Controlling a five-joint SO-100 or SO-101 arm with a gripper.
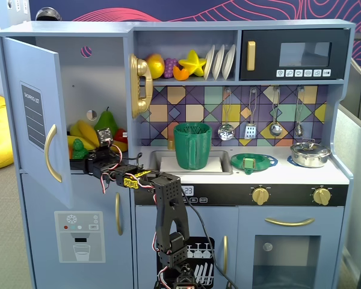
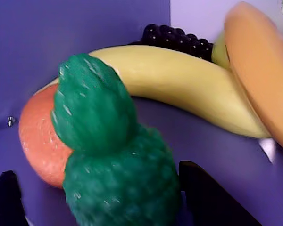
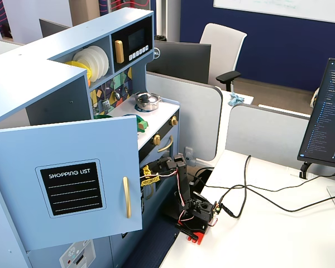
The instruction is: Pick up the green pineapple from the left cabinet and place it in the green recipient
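- The green pineapple stood on the floor of the left cabinet, whose door hung wide open.
- In the wrist view the two dark fingers were spread, one on each side of the pineapple's bumpy body; whether they touched it could not be told.
- Just behind the pineapple lay an orange-red fruit, and behind that a yellow banana stretched across the cabinet.
- In a fixed view the arm reached from its base in front of the toy kitchen into the cabinet, past a green pear at the back.
- The green recipient stood upright in the sink, well to the right of the cabinet, with a flat green dish beyond it.
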